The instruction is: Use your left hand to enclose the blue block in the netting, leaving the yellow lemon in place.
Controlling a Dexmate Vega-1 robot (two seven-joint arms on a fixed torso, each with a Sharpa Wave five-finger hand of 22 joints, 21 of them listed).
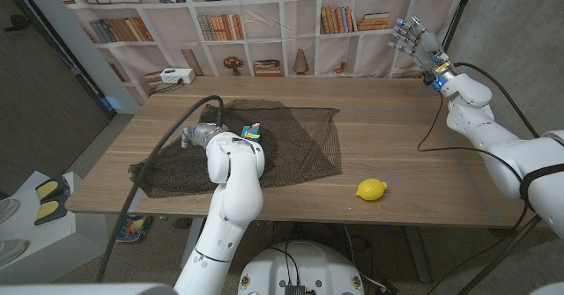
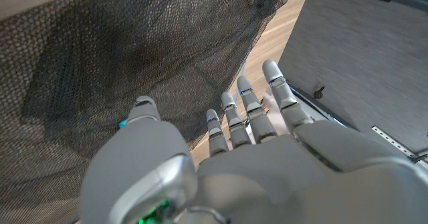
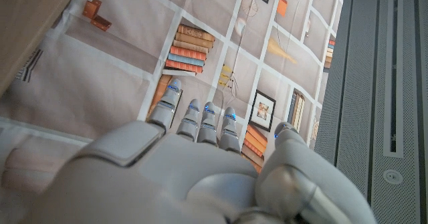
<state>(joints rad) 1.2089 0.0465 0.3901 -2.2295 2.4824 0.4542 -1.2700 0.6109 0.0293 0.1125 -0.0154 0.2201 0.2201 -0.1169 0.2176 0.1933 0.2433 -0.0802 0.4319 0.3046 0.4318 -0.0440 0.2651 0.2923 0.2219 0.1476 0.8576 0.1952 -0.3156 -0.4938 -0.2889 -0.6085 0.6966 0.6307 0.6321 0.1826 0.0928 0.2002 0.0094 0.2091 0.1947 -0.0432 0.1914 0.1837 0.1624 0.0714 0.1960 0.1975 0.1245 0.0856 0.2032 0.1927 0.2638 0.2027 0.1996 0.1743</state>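
A dark netting (image 1: pixel 264 141) lies spread over the left half of the wooden table (image 1: pixel 414 167), bunched along its near left edge. My left arm (image 1: pixel 231 167) reaches over it. A small blue shape with a yellow-green patch (image 1: pixel 252 130) peeks out beside that arm; I cannot tell if it is the blue block. My left hand (image 2: pixel 234 164) hovers over the netting (image 2: pixel 134 63) near its edge, fingers apart, holding nothing. The yellow lemon (image 1: pixel 371 189) sits on bare wood near the front edge, right of the netting. My right hand (image 1: pixel 419 44) is raised at the far right, fingers spread and empty.
A white box (image 1: pixel 172 77) stands at the table's far left corner. A thin black cable (image 1: pixel 432 123) hangs from my right arm down to the tabletop. A thick black cable (image 1: pixel 150 176) loops over the table's left side. A bookshelf backdrop (image 1: pixel 264 13) stands behind the table.
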